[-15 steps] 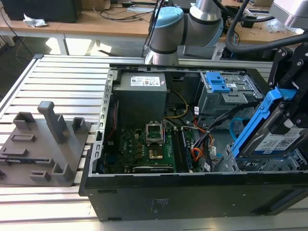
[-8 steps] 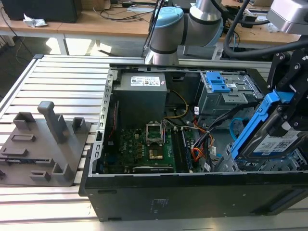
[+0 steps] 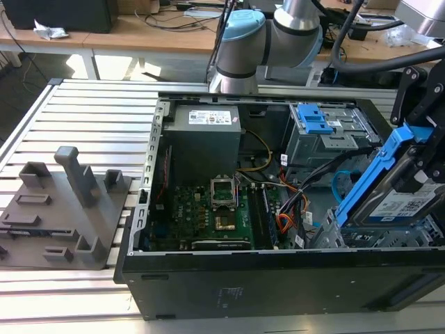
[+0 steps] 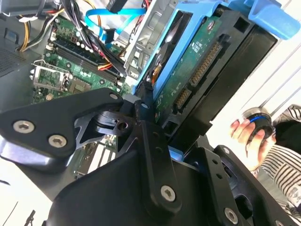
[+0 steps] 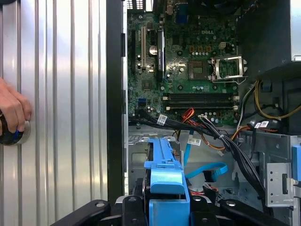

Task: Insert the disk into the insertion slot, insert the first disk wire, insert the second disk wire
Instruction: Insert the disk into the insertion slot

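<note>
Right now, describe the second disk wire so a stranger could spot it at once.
Start at the open black computer case and find the green motherboard. Towards the exterior view's right, beside the tilted disk, a thin flat cable loops up: the second disk wire. It is the only light-blue cable; its neighbours are black or orange.

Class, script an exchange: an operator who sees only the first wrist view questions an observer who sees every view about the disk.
Operator: How does the disk sit?
Observer: In the exterior view the disk leans steeply, lower end at the insertion slot, not flat inside.
Operator: Any wires in it?
Observer: In the second wrist view its connectors are bare.
</note>
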`<control>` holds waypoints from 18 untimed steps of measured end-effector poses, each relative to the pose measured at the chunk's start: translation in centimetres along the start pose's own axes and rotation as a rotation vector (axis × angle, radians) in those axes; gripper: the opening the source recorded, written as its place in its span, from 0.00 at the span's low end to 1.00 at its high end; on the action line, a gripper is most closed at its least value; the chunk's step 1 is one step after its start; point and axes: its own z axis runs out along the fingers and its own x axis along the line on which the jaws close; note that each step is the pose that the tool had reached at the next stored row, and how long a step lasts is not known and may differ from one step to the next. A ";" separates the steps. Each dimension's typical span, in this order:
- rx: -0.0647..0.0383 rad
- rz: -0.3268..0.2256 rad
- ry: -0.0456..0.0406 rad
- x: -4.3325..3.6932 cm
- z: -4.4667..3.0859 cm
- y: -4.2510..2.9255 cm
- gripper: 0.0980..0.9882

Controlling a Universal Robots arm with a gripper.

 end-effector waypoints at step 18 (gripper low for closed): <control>-0.048 -0.007 -0.0191 -0.68 1.06 -1.65 0.30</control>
